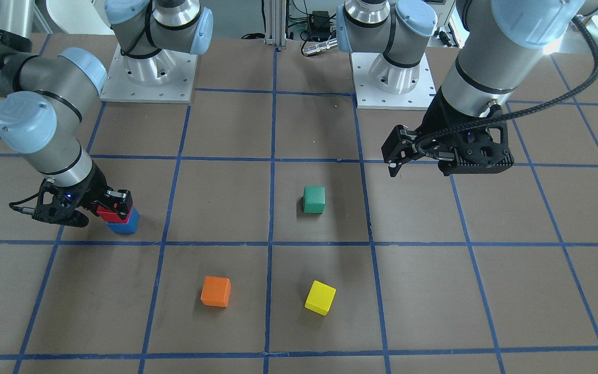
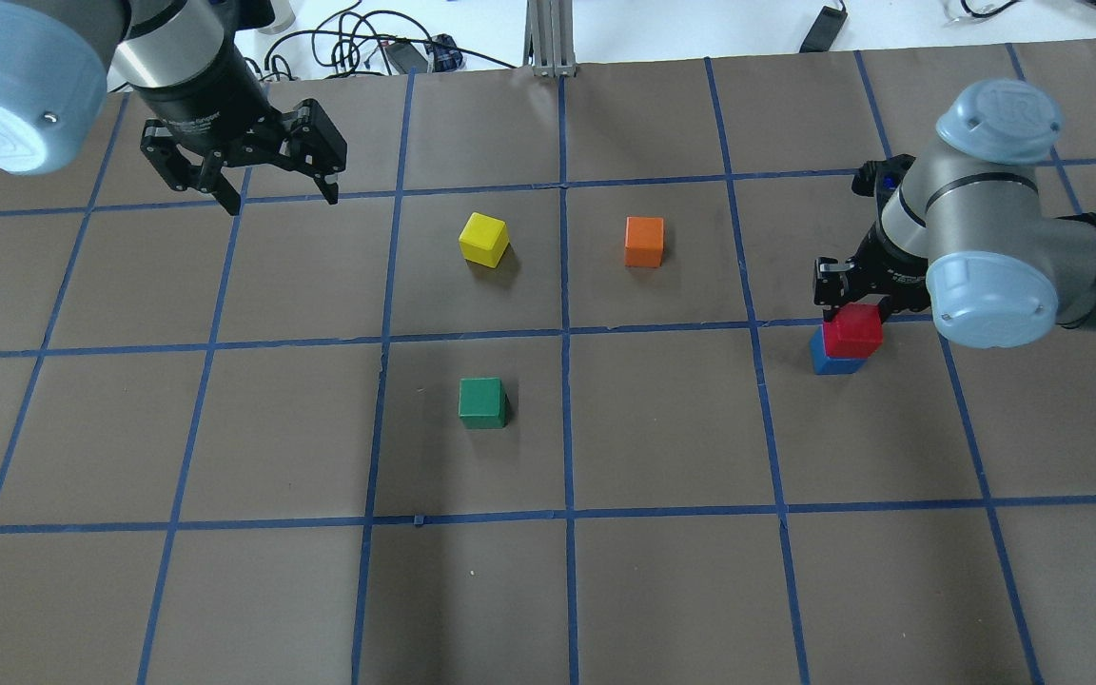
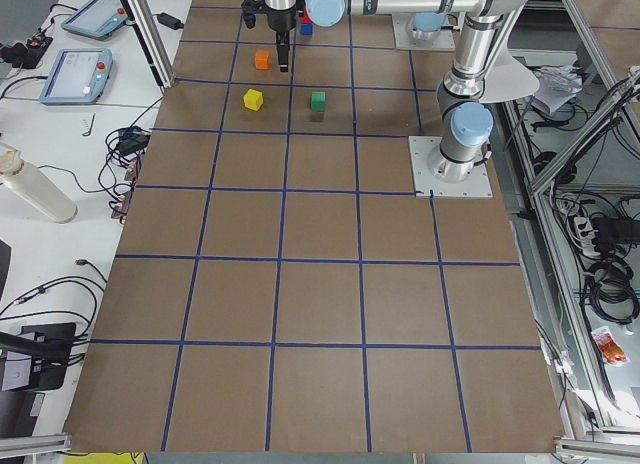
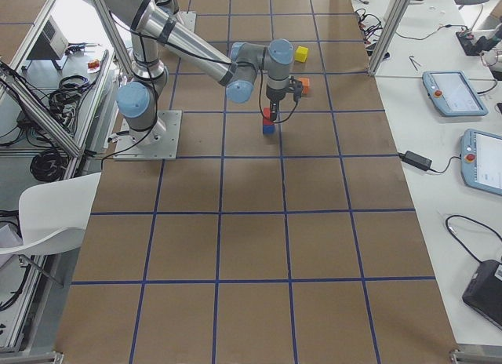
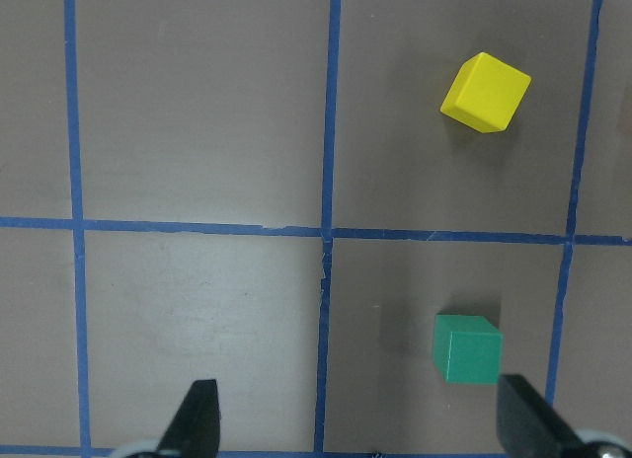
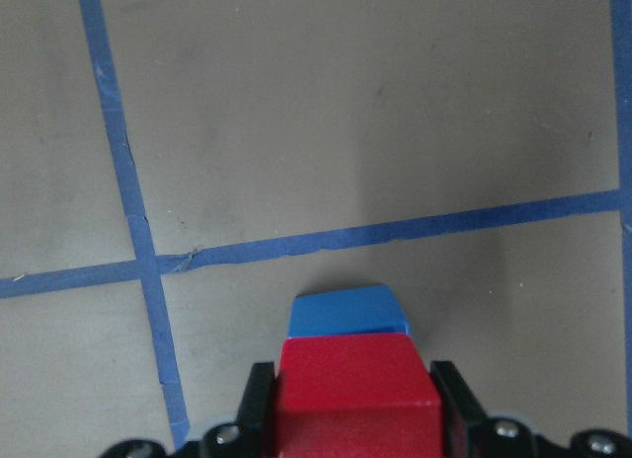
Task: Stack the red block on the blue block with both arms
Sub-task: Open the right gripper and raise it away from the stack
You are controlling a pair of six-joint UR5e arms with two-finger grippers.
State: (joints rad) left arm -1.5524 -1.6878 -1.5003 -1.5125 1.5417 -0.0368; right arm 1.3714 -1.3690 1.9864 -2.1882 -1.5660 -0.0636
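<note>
The red block sits on top of the blue block, slightly offset, on the brown table. My right gripper is shut on the red block, one finger on each side. The right wrist view shows the red block between the fingers, with the blue block just under it. In the overhead view the red block rests on the blue block under my right gripper. My left gripper is open and empty, raised above the table, far from the stack.
A green cube, a yellow cube and an orange cube lie apart around the table's middle. The green cube and the yellow cube lie below my left gripper. Blue tape lines grid the table.
</note>
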